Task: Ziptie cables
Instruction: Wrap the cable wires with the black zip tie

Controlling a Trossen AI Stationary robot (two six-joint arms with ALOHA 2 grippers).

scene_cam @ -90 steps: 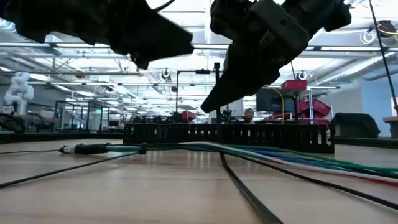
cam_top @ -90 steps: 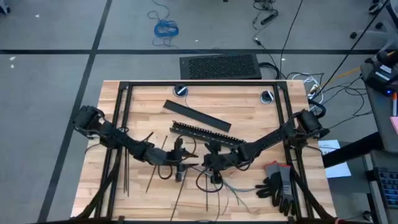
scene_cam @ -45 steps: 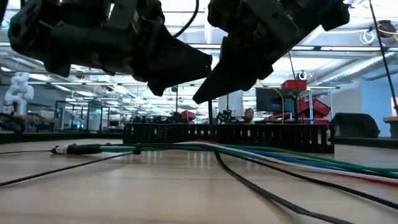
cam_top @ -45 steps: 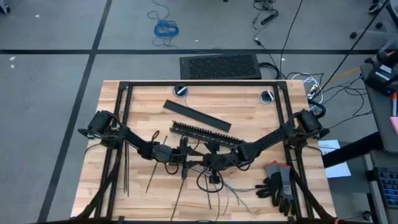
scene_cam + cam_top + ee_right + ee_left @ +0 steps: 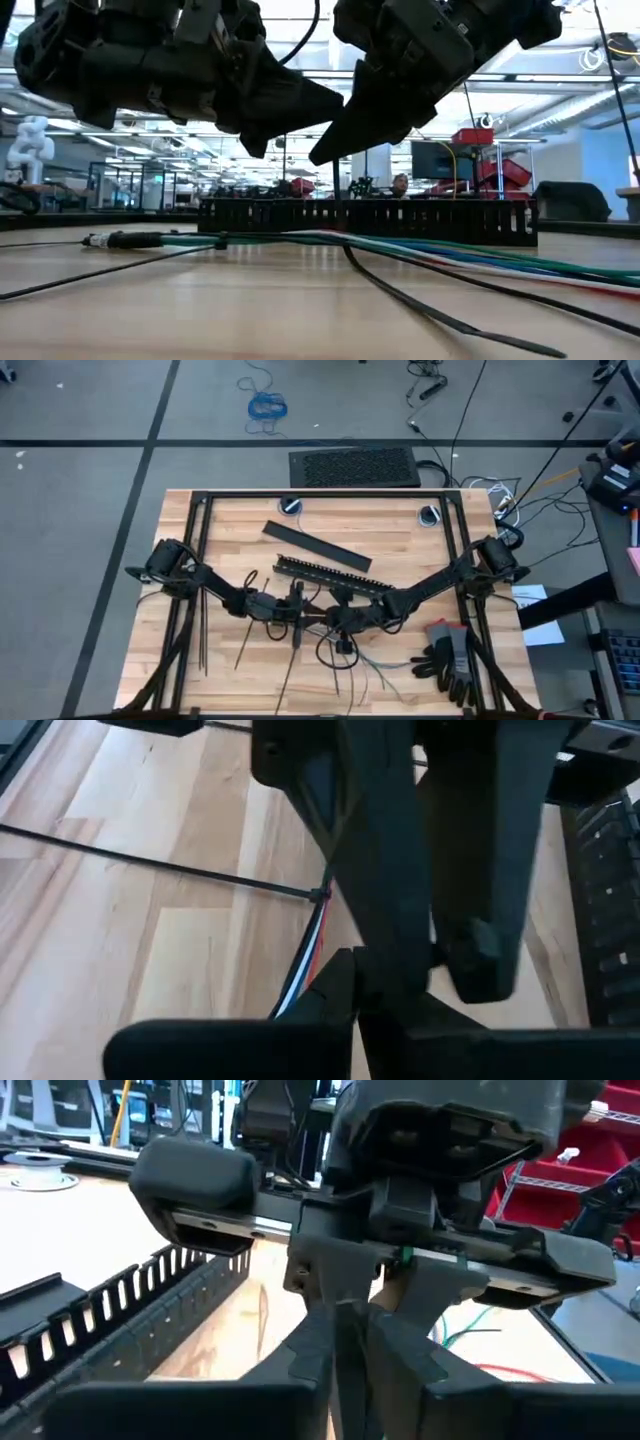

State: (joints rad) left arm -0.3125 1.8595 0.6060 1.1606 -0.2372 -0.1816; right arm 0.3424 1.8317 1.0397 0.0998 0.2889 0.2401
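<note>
1. Wooden table (image 5: 400, 530), big open lab behind it.
2. Left gripper (image 5: 290, 612) and right gripper (image 5: 335, 616) meet mid-table over the cables (image 5: 420, 250); can't tell either grip.
3. One ziptie (image 5: 150, 863) looks looped on, not cinched, I think.
4. Roughly four spare zipties (image 5: 201, 632); one slotted bar (image 5: 325, 572).

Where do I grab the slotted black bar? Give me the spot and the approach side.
Take the slotted bar near its left end, across its narrow width, coming straight down from above. It lies flat and long on the table with its slotted walls up, so a hand could likely close on the two side walls. That end sits farthest from the cables.
</note>
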